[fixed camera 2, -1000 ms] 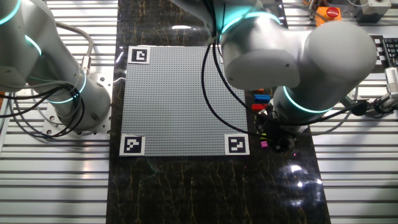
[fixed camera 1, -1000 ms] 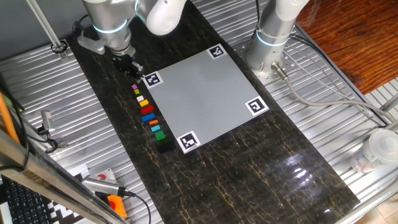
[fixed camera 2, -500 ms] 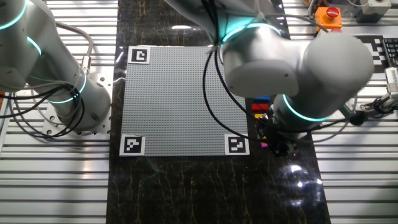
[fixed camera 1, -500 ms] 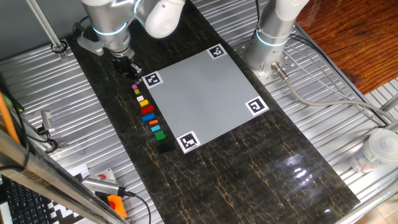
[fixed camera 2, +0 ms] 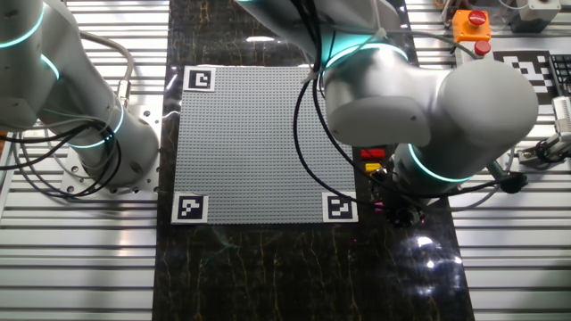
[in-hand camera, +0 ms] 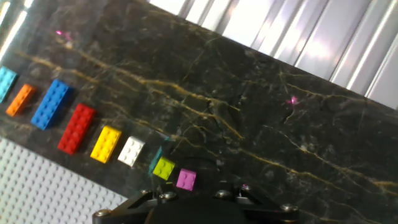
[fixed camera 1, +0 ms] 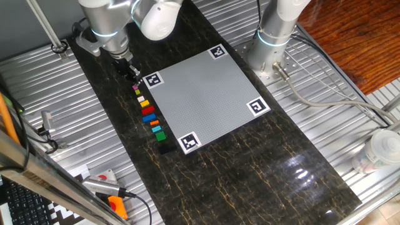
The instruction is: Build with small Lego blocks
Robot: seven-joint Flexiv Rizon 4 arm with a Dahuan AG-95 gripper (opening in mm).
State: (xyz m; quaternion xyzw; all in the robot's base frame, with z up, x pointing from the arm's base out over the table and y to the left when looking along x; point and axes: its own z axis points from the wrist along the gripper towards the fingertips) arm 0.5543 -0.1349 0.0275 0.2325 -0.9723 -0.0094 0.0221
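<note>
— Where are the small plastic Lego bricks seen?

— A row is laid on the dark marbled stone tabletop [fixed camera 1: 250, 169], left of centre in one fixed view, just beside the edge of the large grey studded square plate [fixed camera 1: 203, 97]. In the hand view the row is read from lower centre to the far left: a tiny pink brick [in-hand camera: 186, 179], an olive-green brick [in-hand camera: 163, 168], a white brick [in-hand camera: 131, 150], a yellow brick [in-hand camera: 106, 143], a long red brick [in-hand camera: 77, 128], a long blue brick [in-hand camera: 51, 104], an orange brick [in-hand camera: 20, 99] and a cyan brick [in-hand camera: 5, 83] cut by the frame edge.

— And the hand?

— The black two-finger hand [fixed camera 1: 130, 70] is held at the upper end of the row, near the pink brick [fixed camera 1: 135, 87]. In the other fixed view it [fixed camera 2: 399, 209] is largely covered by the silver arm [fixed camera 2: 428, 98]. The fingers are partly parted; the housing is shown at the bottom edge in the hand view.
</note>
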